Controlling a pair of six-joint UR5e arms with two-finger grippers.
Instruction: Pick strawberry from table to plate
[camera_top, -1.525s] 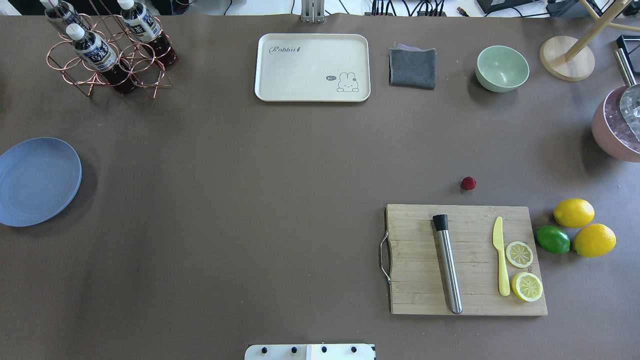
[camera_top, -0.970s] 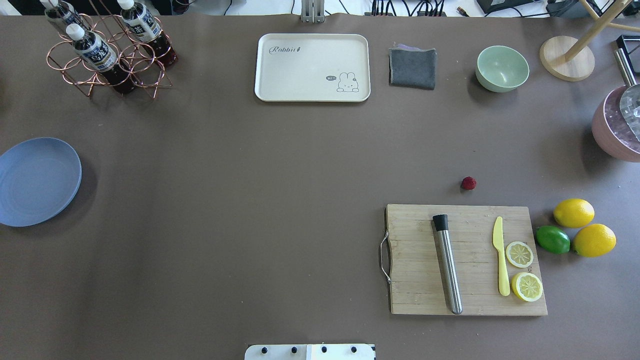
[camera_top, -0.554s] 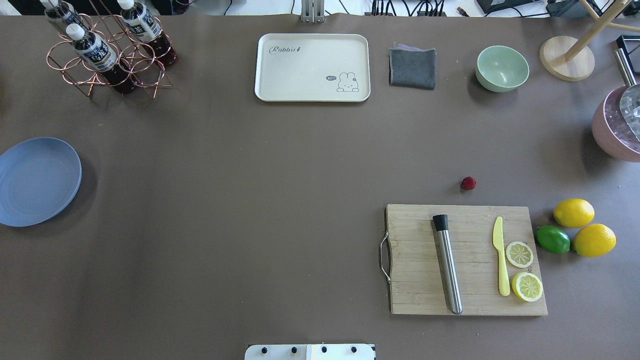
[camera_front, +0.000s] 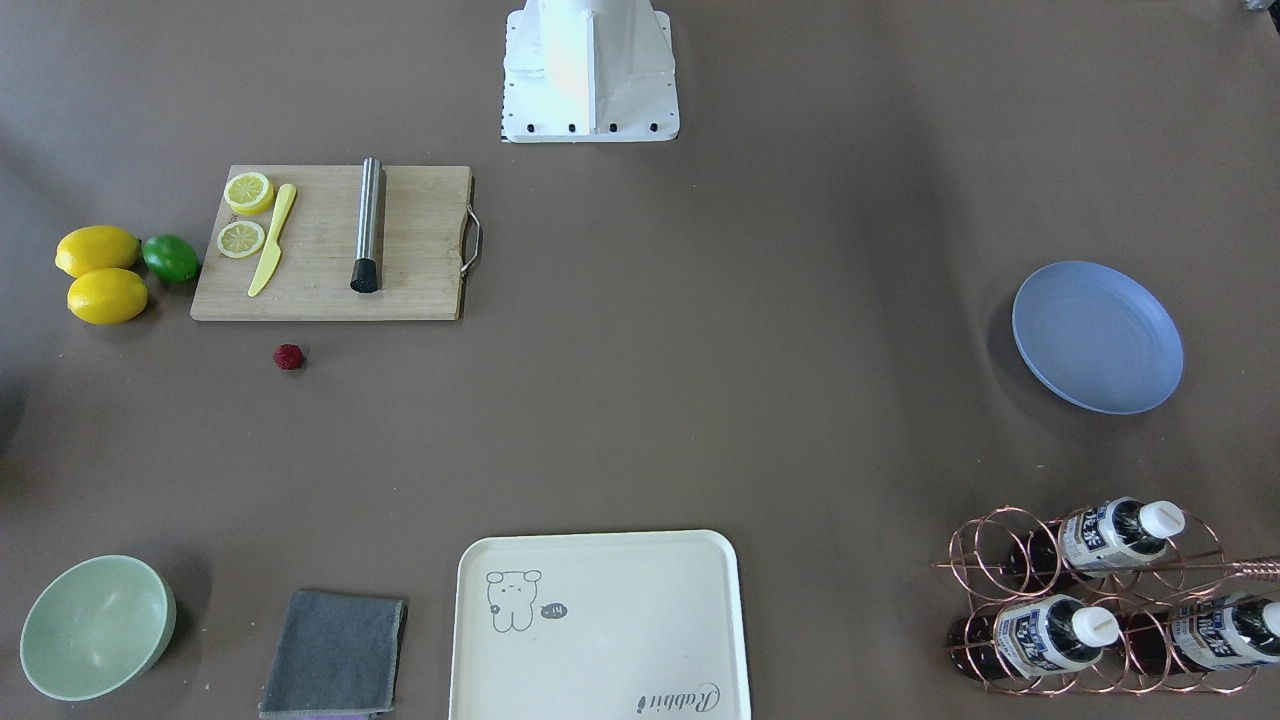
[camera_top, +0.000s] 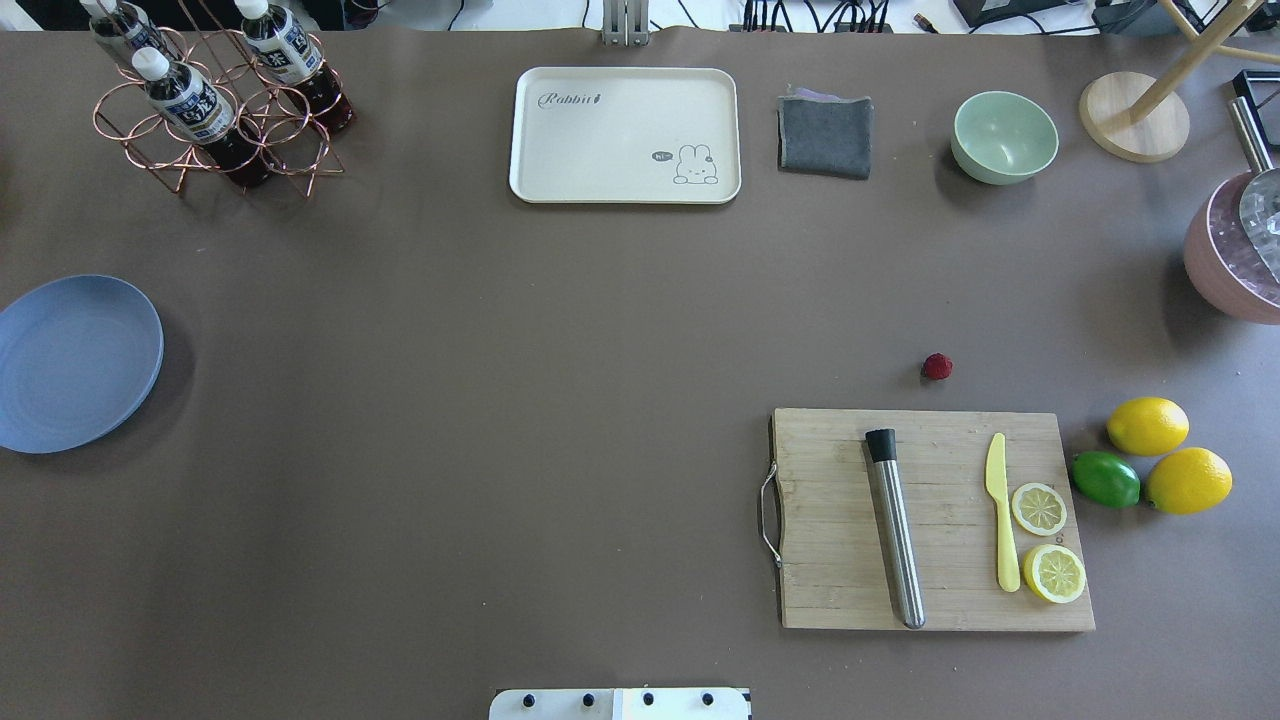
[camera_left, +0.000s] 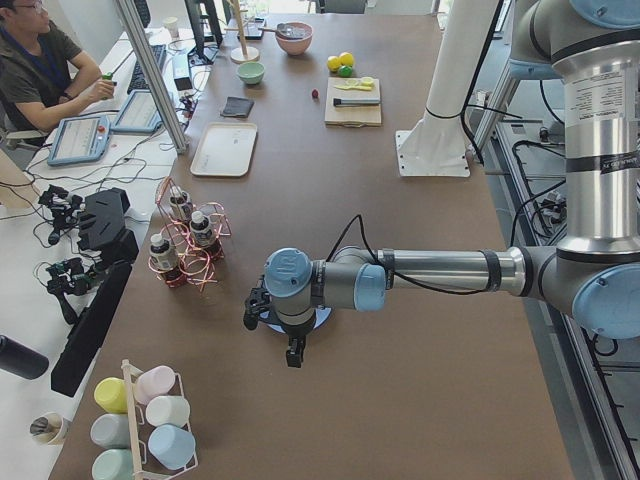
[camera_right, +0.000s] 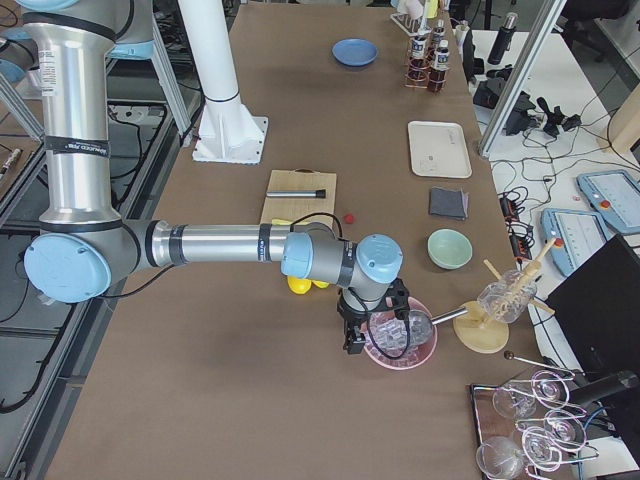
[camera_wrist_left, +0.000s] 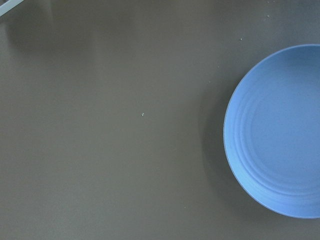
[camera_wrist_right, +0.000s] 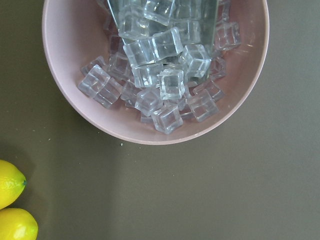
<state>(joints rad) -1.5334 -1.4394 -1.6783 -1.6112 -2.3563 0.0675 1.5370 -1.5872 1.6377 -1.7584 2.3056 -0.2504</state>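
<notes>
The strawberry (camera_top: 937, 367) (camera_front: 288, 357) lies alone on the brown table (camera_top: 500, 350), just beyond the cutting board's far edge. Far over on the robot's left rests the light blue plate (camera_top: 75, 360) (camera_front: 1097, 337) (camera_wrist_left: 280, 135), with nothing on it. My left gripper (camera_left: 296, 360) hangs over the table next to the plate and shows only in the exterior left view; I cannot tell if it is open or shut. My right gripper (camera_right: 350, 340) hovers by the pink bowl, well away from the strawberry (camera_right: 349, 216), and I cannot tell its state either.
A wooden cutting board (camera_top: 850, 600) carries a steel muddler (camera_top: 897, 530), yellow knife and lemon slices. Two lemons (camera_top: 1148, 425) and a lime (camera_top: 1105, 478) lie beside it. A pink bowl of ice cubes (camera_wrist_right: 155, 75), green bowl (camera_top: 1004, 136), grey cloth, cream tray (camera_top: 625, 135) and bottle rack (camera_top: 215, 95) ring the table.
</notes>
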